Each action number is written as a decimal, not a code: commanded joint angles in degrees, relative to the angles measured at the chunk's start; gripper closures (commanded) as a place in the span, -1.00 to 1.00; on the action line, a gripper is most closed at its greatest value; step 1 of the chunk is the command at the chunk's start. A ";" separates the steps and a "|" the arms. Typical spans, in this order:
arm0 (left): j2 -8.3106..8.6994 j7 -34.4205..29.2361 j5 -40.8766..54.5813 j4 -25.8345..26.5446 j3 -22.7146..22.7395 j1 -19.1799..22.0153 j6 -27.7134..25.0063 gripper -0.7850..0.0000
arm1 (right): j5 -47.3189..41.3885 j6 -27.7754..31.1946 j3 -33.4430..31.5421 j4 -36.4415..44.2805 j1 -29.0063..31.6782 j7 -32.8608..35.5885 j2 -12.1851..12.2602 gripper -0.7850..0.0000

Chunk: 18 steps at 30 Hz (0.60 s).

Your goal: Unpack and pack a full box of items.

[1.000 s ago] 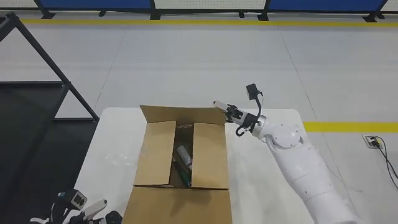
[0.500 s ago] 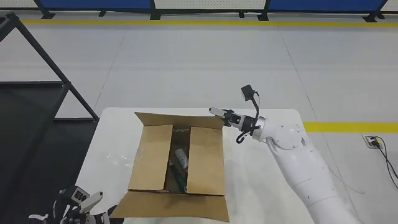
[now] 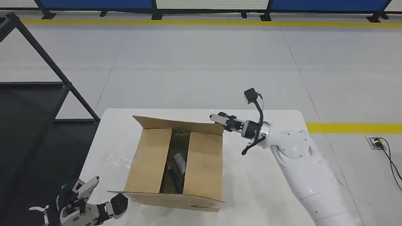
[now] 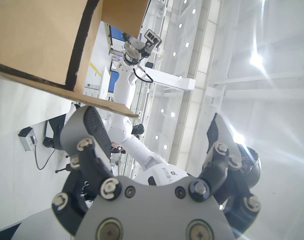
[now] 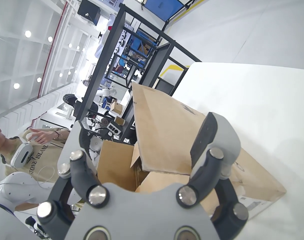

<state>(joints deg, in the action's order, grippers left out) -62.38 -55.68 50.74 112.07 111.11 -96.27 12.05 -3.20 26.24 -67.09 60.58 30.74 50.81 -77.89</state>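
Nearest us, off the white table's (image 3: 113, 138) front corner, our left gripper (image 3: 102, 196) gapes wide and holds nothing. Mid-table sits the brown cardboard box (image 3: 204, 163), its side print unreadable. Beyond, our right gripper (image 3: 221, 119) spreads wide astride its far flap.

Bright, even overhead light fills the top view. The white worktop (image 3: 270, 182) shows hardly any shadow, while the inside of the box (image 3: 151, 160) lies dark. In the left wrist view the ceiling lamps (image 4: 254, 59) flare into long star-shaped streaks and wash out that side in glare. In the right wrist view the round lamps (image 5: 28, 34) glow as plain spots without streaks.
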 commanded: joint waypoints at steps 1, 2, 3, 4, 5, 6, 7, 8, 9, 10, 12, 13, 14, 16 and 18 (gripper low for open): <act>-0.04 2.00 0.77 0.23 -0.46 0.35 0.88 -1.00 | 0.09 0.04 0.01 0.70 0.18 1.07 0.18 -1.00; -0.05 3.21 1.13 0.47 -0.64 0.61 1.46 -1.00 | -0.05 0.24 -0.05 1.09 0.31 1.37 0.26 -1.00; -0.07 4.35 1.60 0.64 -0.86 0.87 2.02 -1.00 | -0.37 0.47 -0.23 1.40 0.53 1.31 0.33 -1.00; -0.11 5.39 2.23 0.84 -1.12 1.16 2.43 -1.00 | -0.38 0.69 -0.44 1.76 0.73 0.88 0.41 -1.00; -0.12 6.16 2.62 0.95 -1.38 1.41 2.75 -1.00 | -0.38 0.88 -0.55 2.20 0.97 0.48 0.48 -1.00; -0.14 6.95 2.90 0.95 -1.58 1.64 2.99 -1.00 | -0.41 0.95 -0.66 2.57 1.20 0.20 0.54 -1.00; -0.16 7.93 3.16 0.99 -1.76 1.86 3.19 -1.00 | -0.39 0.85 -0.73 2.94 1.33 0.11 0.61 -1.00; -0.18 8.83 3.39 1.09 -2.01 2.08 3.42 -1.00 | -0.27 0.91 -0.69 3.37 1.42 0.41 0.68 -1.00; -0.20 9.66 3.63 1.09 -2.26 2.31 3.75 -1.00 | -0.15 0.92 -0.62 3.67 1.44 1.00 0.76 -1.00; -0.22 10.67 3.87 1.07 -2.45 2.57 3.98 -1.00 | 0.05 0.68 -0.49 3.84 1.39 1.74 0.85 -1.00; -0.26 12.48 4.11 1.16 -2.97 3.04 4.26 -1.00 | 0.72 0.01 -0.15 4.00 1.08 3.05 0.99 -1.00; -0.26 13.30 3.93 1.15 -3.21 3.23 4.51 -1.00 | 0.96 -0.25 0.17 4.01 0.93 3.91 1.04 -1.00; -0.28 14.19 3.70 1.23 -3.43 3.46 4.43 -1.00 | 1.22 -0.50 0.39 3.91 0.72 4.59 1.09 -1.00; -0.33 16.25 3.12 1.23 -3.94 3.72 4.19 -1.00 | 1.73 -1.01 0.99 3.71 0.33 5.89 1.16 -1.00; -0.44 20.63 -0.04 2.07 -4.70 3.72 2.47 -1.00 | 2.04 -1.22 1.51 3.61 -0.04 6.81 1.20 -1.00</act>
<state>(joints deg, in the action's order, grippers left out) -62.75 -37.84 52.70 113.60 107.04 -92.46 15.47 -1.22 25.09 -65.85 64.23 30.85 57.14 -76.69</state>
